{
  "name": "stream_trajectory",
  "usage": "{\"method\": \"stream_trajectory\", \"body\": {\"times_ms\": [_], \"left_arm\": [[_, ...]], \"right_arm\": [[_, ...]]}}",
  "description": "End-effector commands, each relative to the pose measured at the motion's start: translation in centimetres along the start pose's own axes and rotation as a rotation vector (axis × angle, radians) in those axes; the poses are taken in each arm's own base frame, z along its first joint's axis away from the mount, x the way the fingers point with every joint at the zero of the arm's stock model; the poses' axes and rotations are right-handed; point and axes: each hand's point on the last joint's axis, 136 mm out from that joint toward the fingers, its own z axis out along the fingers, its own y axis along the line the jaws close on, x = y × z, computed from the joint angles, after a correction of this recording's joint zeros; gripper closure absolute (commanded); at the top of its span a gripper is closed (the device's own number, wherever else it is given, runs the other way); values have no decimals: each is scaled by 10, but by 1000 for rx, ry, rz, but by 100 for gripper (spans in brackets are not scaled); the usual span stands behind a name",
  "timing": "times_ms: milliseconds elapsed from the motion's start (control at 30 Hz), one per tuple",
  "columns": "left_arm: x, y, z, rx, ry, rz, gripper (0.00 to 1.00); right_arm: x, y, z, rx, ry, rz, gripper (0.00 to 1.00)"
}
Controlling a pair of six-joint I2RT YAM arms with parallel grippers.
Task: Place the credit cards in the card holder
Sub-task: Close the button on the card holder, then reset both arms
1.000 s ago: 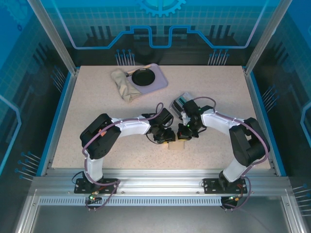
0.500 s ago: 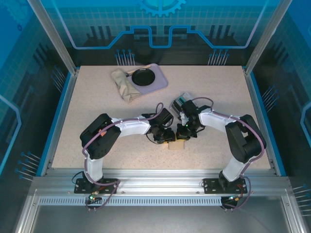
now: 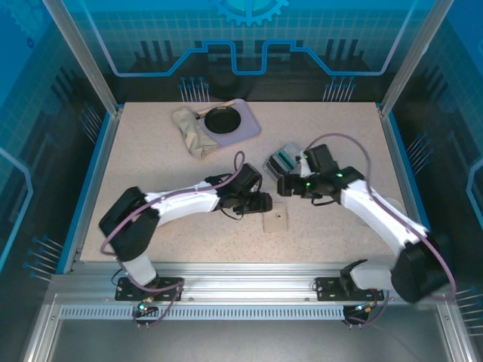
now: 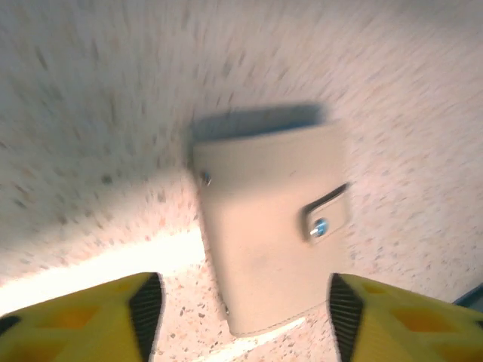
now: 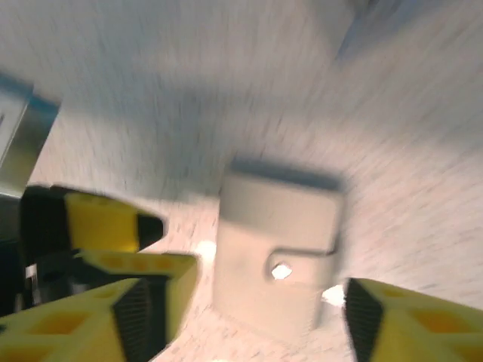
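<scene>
Left wrist view: left tool (image 4: pixel 241 302) and right tool (image 5: pixel 253 302) are hanging released, card holder (image 4: pixel 272 234) lying closed just ahead; better lifting straight.

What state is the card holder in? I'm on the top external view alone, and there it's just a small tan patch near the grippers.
Observer: In the left wrist view the card holder lies flat on the table, folded shut, its strap tab lying across the front.
Operator: Is either gripper gripping it?
Observer: No. The left gripper and the right gripper each show yellow fingers spread wide, clear of the holder.
</scene>
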Motion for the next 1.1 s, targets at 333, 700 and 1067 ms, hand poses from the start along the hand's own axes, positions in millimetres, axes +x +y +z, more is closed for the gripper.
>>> {"method": "stream_trajectory", "body": {"times_ms": [333, 700, 1067], "left_arm": [[-121, 187, -135, -696, -592, 95, 3], [-132, 226, -161, -595, -787, 208, 3], [-122, 253, -155, -499, -932, 269, 2]], "right_arm": [[-47, -158, 12, 623, -449, -245, 2], [-76, -150, 33, 431, -597, -269, 3], [-70, -152, 53, 355, -650, -288, 3]]}}
